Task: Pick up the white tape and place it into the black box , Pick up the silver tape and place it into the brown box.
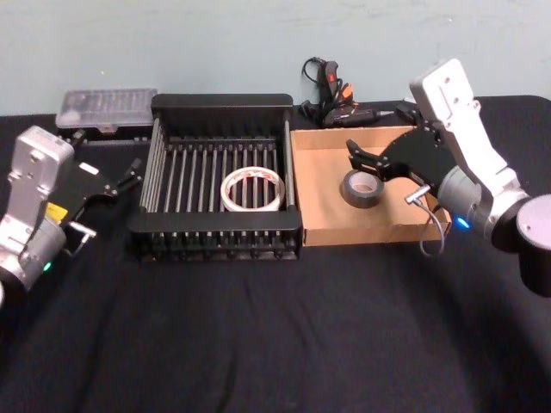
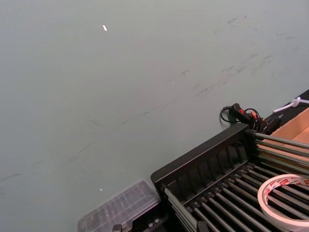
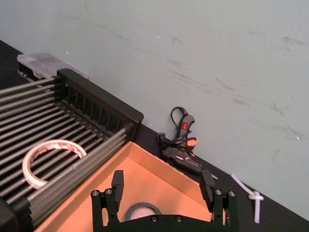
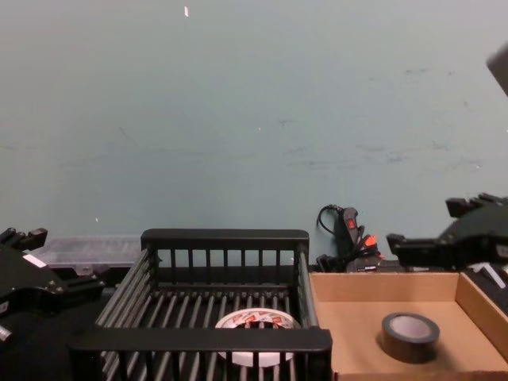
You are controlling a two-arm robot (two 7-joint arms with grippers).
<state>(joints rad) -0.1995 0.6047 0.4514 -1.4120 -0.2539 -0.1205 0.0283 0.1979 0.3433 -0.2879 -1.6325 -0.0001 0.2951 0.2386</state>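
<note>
Black cloth covers the surface (image 1: pixel 258 335). White tape (image 1: pixel 253 190) lies flat on the bars of the black box (image 1: pixel 215 228), toward its right side. Silver tape (image 1: pixel 361 188) lies flat in the brown box (image 1: pixel 318 225), just beside the crate on its right. Right gripper (image 1: pixel 365 161) hovers above the silver tape, fingers (image 3: pixel 117 182) spread wide, holding nothing. Left gripper (image 1: pixel 129 179) sits left of the black box, clear of it; fingers apart, empty. Glue gun (image 1: pixel 331 90) and clear case (image 1: pixel 105 107) rest by the back wall.
</note>
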